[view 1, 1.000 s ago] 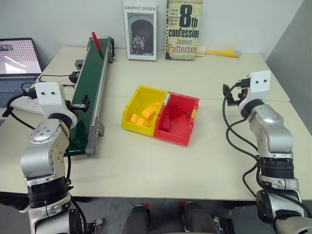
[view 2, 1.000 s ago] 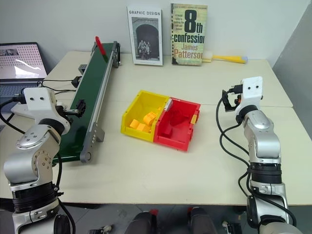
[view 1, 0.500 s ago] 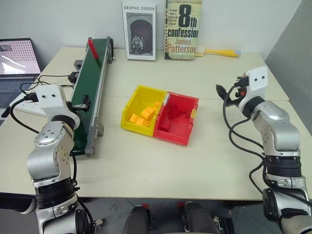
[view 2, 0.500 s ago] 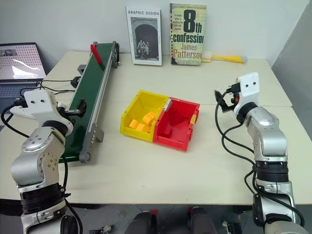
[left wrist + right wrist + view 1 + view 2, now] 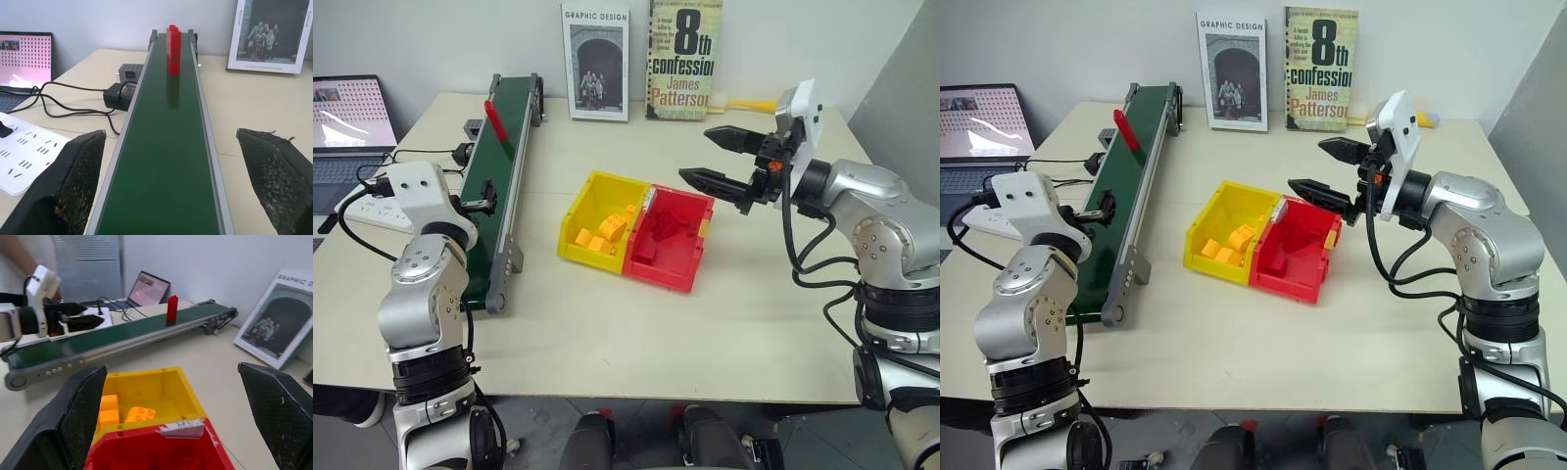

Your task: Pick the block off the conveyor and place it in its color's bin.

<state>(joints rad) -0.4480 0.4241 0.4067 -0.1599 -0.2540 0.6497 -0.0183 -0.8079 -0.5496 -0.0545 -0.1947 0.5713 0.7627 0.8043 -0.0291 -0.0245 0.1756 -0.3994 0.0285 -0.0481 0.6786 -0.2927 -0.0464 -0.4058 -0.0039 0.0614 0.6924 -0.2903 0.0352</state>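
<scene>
The left gripper [image 5: 171,196] hangs with fingers spread wide over the near end of the conveyor [image 5: 499,166], and the block [image 5: 494,116] stands upright farther up the belt. The right gripper [image 5: 717,157] gapes empty high over the table, to the right of the red bin [image 5: 690,269].

Glossy red plastic block [image 5: 173,43] stands on matt green belt [image 5: 166,161], metal-railed.

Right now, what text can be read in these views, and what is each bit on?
"GRAPHIC DESIGN": top of the left book standing against the wall.
"8th confession" and "James Patterson": cover of the right book.
Small lines beside the "8" on that cover: too small to read.
Laptop screen: no readable text.
White label on the bins' shared wall: blurred, unreadable.
</scene>
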